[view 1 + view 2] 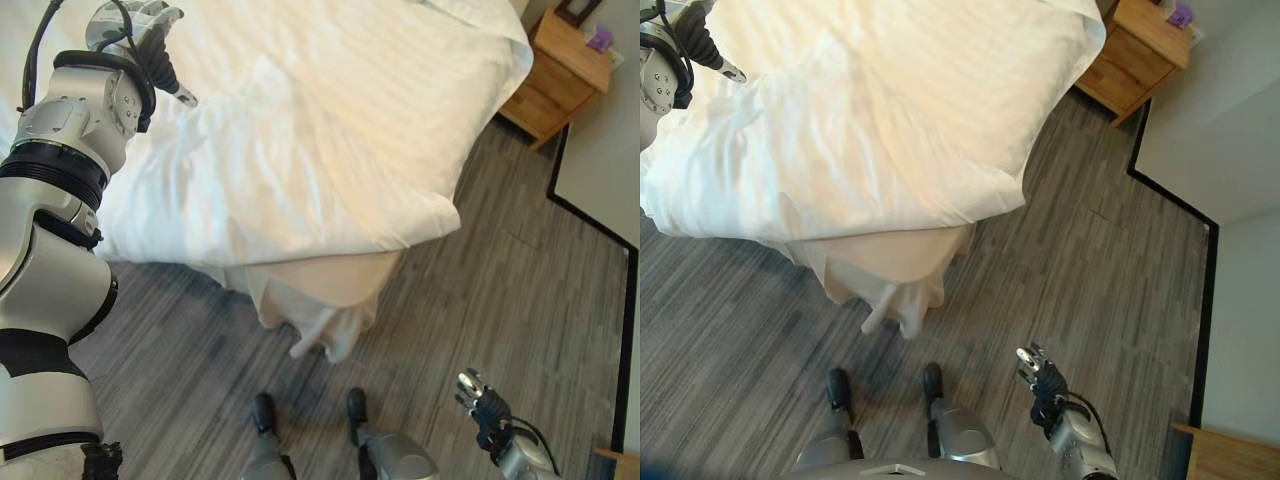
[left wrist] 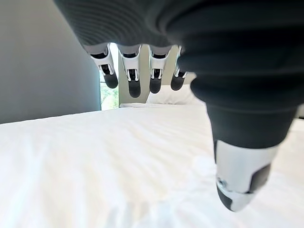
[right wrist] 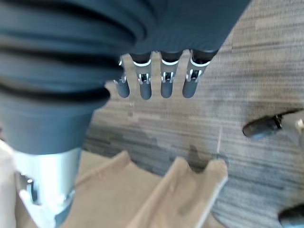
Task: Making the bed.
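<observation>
Left hand (image 1: 140, 25) over white duvet (image 1: 300, 140) on bed, fingers (image 2: 133, 80) straight, released, grasping nothing. Right hand (image 1: 480, 400) low over floor (image 1: 500, 290), well clear of bed corner, fingers (image 3: 166, 85) relaxed, empty. Duvet rumpled near bed corner; beige sheet (image 1: 330, 300) dangles from under it toward floor. Suggest you lower left hand flat, sweep creases outward toward bed edge, then bring right hand in for dangling sheet. Far side of bed cut off; nightstand (image 1: 560, 75) beyond bed, its top contents hard to make out.

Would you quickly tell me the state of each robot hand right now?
Left robot hand: open, fingers straight above the white duvet, holding nothing.
Right robot hand: open, fingers straight over the floor, holding nothing.
</observation>
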You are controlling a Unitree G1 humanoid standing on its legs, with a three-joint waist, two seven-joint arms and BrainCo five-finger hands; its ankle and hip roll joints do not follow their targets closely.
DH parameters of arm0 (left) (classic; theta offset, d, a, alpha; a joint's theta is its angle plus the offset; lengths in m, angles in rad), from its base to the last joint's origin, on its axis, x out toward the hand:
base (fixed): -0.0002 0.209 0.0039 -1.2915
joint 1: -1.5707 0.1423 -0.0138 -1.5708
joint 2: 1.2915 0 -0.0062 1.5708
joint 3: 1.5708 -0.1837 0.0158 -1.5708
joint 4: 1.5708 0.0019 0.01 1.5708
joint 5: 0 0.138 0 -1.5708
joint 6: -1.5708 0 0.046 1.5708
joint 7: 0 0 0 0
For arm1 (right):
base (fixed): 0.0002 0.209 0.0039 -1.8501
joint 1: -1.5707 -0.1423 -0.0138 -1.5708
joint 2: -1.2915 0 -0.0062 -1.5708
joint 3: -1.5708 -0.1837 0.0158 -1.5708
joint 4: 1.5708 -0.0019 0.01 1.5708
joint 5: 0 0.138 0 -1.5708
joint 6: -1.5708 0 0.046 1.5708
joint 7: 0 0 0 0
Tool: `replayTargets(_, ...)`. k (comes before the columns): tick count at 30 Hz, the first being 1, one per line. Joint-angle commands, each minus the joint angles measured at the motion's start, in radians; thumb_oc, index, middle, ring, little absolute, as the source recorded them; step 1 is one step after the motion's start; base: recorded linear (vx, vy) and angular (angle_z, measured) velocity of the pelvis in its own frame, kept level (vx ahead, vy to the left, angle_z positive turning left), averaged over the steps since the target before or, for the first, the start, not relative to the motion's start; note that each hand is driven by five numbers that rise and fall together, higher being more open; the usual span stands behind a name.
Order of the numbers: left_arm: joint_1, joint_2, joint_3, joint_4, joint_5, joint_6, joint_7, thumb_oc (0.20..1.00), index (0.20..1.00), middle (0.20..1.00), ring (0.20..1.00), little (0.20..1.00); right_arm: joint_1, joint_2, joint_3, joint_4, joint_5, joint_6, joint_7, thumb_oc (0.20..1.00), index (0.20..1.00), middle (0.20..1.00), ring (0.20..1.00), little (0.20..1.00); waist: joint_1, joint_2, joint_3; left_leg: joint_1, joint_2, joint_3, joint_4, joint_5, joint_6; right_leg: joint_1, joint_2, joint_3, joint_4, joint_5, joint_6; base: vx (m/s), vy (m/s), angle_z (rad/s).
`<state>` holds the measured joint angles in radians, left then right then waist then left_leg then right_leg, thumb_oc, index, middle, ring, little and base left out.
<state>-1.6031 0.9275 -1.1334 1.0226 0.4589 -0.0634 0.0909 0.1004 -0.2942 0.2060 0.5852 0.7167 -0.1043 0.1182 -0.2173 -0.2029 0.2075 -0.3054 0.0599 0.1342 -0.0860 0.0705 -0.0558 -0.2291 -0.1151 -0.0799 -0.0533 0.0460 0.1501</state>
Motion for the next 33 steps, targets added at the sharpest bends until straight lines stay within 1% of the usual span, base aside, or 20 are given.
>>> replayTargets(1, -0.037, 0.015, 0.032, -0.025, 0.018, -0.052, -0.029, 1.0, 1.0, 1.0, 1.0, 1.0, -0.041, -0.02, -0.038, -0.057, 0.011, -0.055, 0.013, 1.0, 1.0, 1.0, 1.0, 1.0, 0.005, 0.018, 0.043, 0.012, 0.023, 0.008, -0.001, 0.004, -0.021, -0.053, -0.047, 0.023, -0.034, 0.189, 0.111, -0.08, 0.042, 0.19)
replayTargets(2, -0.018, 0.007, 0.035, -0.041, 0.014, -0.051, -0.036, 1.0, 1.0, 1.0, 1.0, 1.0, -0.038, -0.024, -0.034, -0.052, -0.007, -0.053, 0.015, 1.0, 1.0, 1.0, 1.0, 1.0, 0.002, 0.027, 0.05, -0.009, 0.019, 0.003, -0.001, 0.007, -0.02, -0.068, -0.05, 0.015, -0.034, 0.186, 0.111, -0.03, 0.032, 0.12)
replayTargets(4, -0.002, -0.005, 0.049, -0.043, -0.002, -0.053, -0.039, 1.0, 1.0, 1.0, 1.0, 1.0, -0.039, -0.024, -0.034, -0.051, -0.009, -0.053, 0.014, 1.0, 1.0, 1.0, 1.0, 1.0, 0.0, 0.032, 0.052, -0.016, 0.017, 0.0, -0.001, 0.009, -0.02, -0.073, -0.051, 0.011, -0.034, 0.183, 0.11, 0.0, 0.011, 0.06)
replayTargets(6, 0.033, -0.039, 0.093, -0.04, -0.067, -0.054, -0.058, 1.0, 1.0, 1.0, 1.0, 1.0, -0.045, -0.023, -0.031, -0.045, -0.015, -0.051, 0.008, 1.0, 1.0, 1.0, 1.0, 1.0, -0.004, 0.039, 0.066, -0.025, 0.012, -0.002, -0.001, 0.01, -0.02, -0.083, -0.054, 0.009, -0.034, 0.184, 0.11, -0.01, 0.015, 0.01)
replayTargets(10, 0.05, -0.097, 0.128, -0.01, -0.145, -0.065, -0.071, 1.0, 1.0, 1.0, 1.0, 1.0, -0.065, -0.026, -0.014, -0.041, -0.033, -0.053, 0.007, 1.0, 1.0, 1.0, 1.0, 1.0, -0.016, 0.049, 0.082, -0.054, 0.008, -0.006, -0.001, 0.016, -0.023, -0.111, -0.055, 0.016, -0.034, 0.183, 0.108, -0.04, 0.018, 0.06)
replayTargets(11, 0.063, -0.109, 0.132, 0.0, -0.14, -0.068, -0.074, 1.0, 1.0, 1.0, 1.0, 1.0, -0.071, -0.027, -0.008, -0.041, -0.041, -0.053, 0.005, 1.0, 1.0, 1.0, 1.0, 1.0, -0.021, 0.049, 0.084, -0.06, 0.009, -0.005, -0.001, 0.017, -0.024, -0.118, -0.054, 0.017, -0.034, 0.185, 0.108, -0.04, 0.019, 0.03)
replayTargets(13, 0.087, -0.149, 0.116, 0.069, -0.084, -0.057, -0.098, 1.0, 1.0, 1.0, 1.0, 1.0, -0.093, -0.025, 0.002, -0.026, -0.045, -0.051, -0.001, 1.0, 1.0, 1.0, 1.0, 1.0, -0.033, 0.043, 0.089, -0.069, 0.014, 0.003, -0.001, 0.015, -0.026, -0.131, -0.048, 0.019, -0.034, 0.186, 0.109, -0.02, -0.01, 0.0)
replayTargets(14, 0.122, -0.182, 0.115, 0.124, -0.024, -0.041, -0.122, 1.0, 1.0, 1.0, 1.0, 1.0, -0.093, -0.017, 0.005, -0.025, -0.043, -0.048, -0.004, 1.0, 1.0, 1.0, 1.0, 1.0, -0.047, 0.032, 0.09, -0.077, 0.02, 0.005, -0.001, 0.016, -0.027, -0.144, -0.042, 0.027, -0.034, 0.188, 0.109, -0.02, -0.036, 0.01)
replayTargets(15, 0.13, -0.19, 0.116, 0.138, -0.005, -0.035, -0.124, 0.2, 0.2, 0.2, 0.2, 0.2, -0.091, -0.015, 0.005, -0.023, -0.044, -0.047, -0.004, 1.0, 1.0, 1.0, 1.0, 1.0, -0.049, 0.03, 0.09, -0.077, 0.022, 0.005, -0.001, 0.016, -0.028, -0.146, -0.041, 0.028, -0.034, 0.187, 0.109, -0.02, -0.034, -0.01)
replayTargets(18, 0.174, -0.222, 0.122, 0.15, 0.057, -0.027, -0.137, 0.2, 0.2, 0.2, 0.2, 0.2, -0.081, -0.014, 0.002, -0.015, -0.044, -0.045, -0.007, 1.0, 1.0, 1.0, 1.0, 1.0, -0.055, 0.018, 0.089, -0.069, 0.027, 0.011, -0.001, 0.013, -0.028, -0.144, -0.037, 0.036, -0.034, 0.183, 0.107, 0.0, 0.0, 0.0)
replayTargets(20, 0.185, -0.235, 0.11, 0.138, 0.089, -0.029, -0.148, 0.2, 0.2, 0.2, 0.2, 0.2, -0.08, -0.015, -0.003, -0.008, -0.043, -0.046, -0.01, 1.0, 1.0, 1.0, 1.0, 1.0, -0.053, 0.017, 0.089, -0.062, 0.029, 0.01, -0.001, 0.009, -0.027, -0.14, -0.036, 0.039, -0.034, 0.174, 0.106, 0.0, 0.0, 0.0)
replayTargets(22, 0.193, -0.246, 0.084, 0.085, 0.132, -0.032, -0.153, 0.2, 0.2, 0.2, 0.2, 0.2, -0.079, -0.017, -0.006, -0.008, -0.039, -0.047, -0.012, 1.0, 1.0, 1.0, 1.0, 1.0, -0.05, 0.02, 0.091, -0.058, 0.025, 0.007, -0.001, 0.01, -0.027, -0.136, -0.038, 0.038, -0.034, 0.165, 0.103, 0.0, 0.0, 0.0)
replayTargets(23, 0.216, -0.245, 0.064, 0.005, 0.163, -0.045, -0.154, 0.2, 0.2, 0.2, 0.2, 0.2, -0.081, -0.019, -0.006, -0.002, -0.035, -0.05, -0.011, 1.0, 1.0, 1.0, 1.0, 1.0, -0.04, 0.026, 0.1, -0.049, 0.023, 0.001, -0.001, 0.007, -0.027, -0.125, -0.04, 0.033, -0.034, 0.154, 0.102, 0.0, 0.0, 0.0)
replayTargets(25, 0.225, -0.241, 0.054, -0.037, 0.174, -0.05, -0.159, 0.2, 0.2, 0.2, 0.2, 0.2, -0.081, -0.022, -0.008, -0.006, -0.037, -0.051, -0.012, 1.0, 1.0, 1.0, 1.0, 1.0, -0.036, 0.029, 0.102, -0.047, 0.02, -0.001, -0.001, 0.007, -0.027, -0.121, -0.041, 0.031, -0.034, 0.151, 0.101, 0.0, -0.003, 0.02)
replayTargets(26, 0.245, -0.232, 0.035, -0.137, 0.192, -0.063, -0.167, 0.2, 0.2, 0.2, 0.2, 0.2, -0.087, -0.026, -0.014, -0.008, -0.034, -0.055, -0.014, 1.0, 1.0, 1.0, 1.0, 1.0, -0.02, 0.04, 0.109, -0.043, 0.016, -0.009, -0.001, 0.006, -0.026, -0.114, -0.044, 0.026, -0.034, 0.142, 0.099, -0.01, -0.005, 0.05)
replayTargets(27, 0.245, -0.23, 0.036, -0.142, 0.191, -0.062, -0.17, 0.2, 0.2, 0.2, 0.2, 0.2, -0.087, -0.027, -0.014, -0.008, -0.034, -0.055, -0.013, 1.0, 1.0, 1.0, 1.0, 1.0, -0.021, 0.04, 0.11, -0.041, 0.016, -0.009, -0.001, 0.005, -0.026, -0.112, -0.044, 0.026, -0.034, 0.142, 0.099, -0.02, -0.015, 0.06)
replayTargets(28, 0.295, -0.216, 0.032, -0.228, 0.204, -0.081, -0.175, 0.2, 0.2, 0.2, 0.2, 0.2, -0.086, -0.029, -0.019, -0.013, -0.031, -0.057, -0.015, 1.0, 1.0, 1.0, 1.0, 1.0, -0.006, 0.05, 0.117, -0.032, 0.013, -0.013, -0.001, 0.004, -0.028, -0.102, -0.048, 0.02, -0.034, 0.137, 0.097, -0.01, -0.015, 0.1)
replayTargets(30, 0.357, -0.181, 0.042, -0.36, 0.19, -0.102, -0.193, 0.2, 0.2, 0.2, 0.2, 0.2, -0.078, -0.034, -0.036, -0.021, -0.027, -0.06, -0.017, 1.0, 1.0, 1.0, 1.0, 1.0, 0.015, 0.067, 0.124, -0.019, 0.009, -0.018, -0.001, 0.003, -0.028, -0.083, -0.054, 0.013, -0.034, 0.127, 0.094, -0.01, -0.018, 0.13)
replayTargets(31, 0.36, -0.175, 0.046, -0.369, 0.189, -0.099, -0.198, 0.2, 0.2, 0.2, 0.2, 0.2, -0.078, -0.036, -0.035, -0.021, -0.027, -0.06, -0.017, 1.0, 1.0, 1.0, 1.0, 1.0, 0.013, 0.068, 0.126, -0.016, 0.009, -0.018, -0.001, 0.003, -0.028, -0.08, -0.053, 0.012, -0.034, 0.127, 0.094, -0.01, -0.017, 0.08)
replayTargets(33, 0.447, -0.139, 0.086, -0.494, 0.131, -0.119, -0.219, 0.2, 0.2, 0.2, 0.2, 0.2, -0.071, -0.038, -0.057, -0.024, -0.029, -0.066, -0.019, 1.0, 1.0, 1.0, 1.0, 1.0, 0.039, 0.088, 0.131, 0.0, 0.004, -0.025, -0.001, 0.0, -0.029, -0.06, -0.06, 0.005, -0.034, 0.118, 0.089, 0.01, -0.017, 0.09)
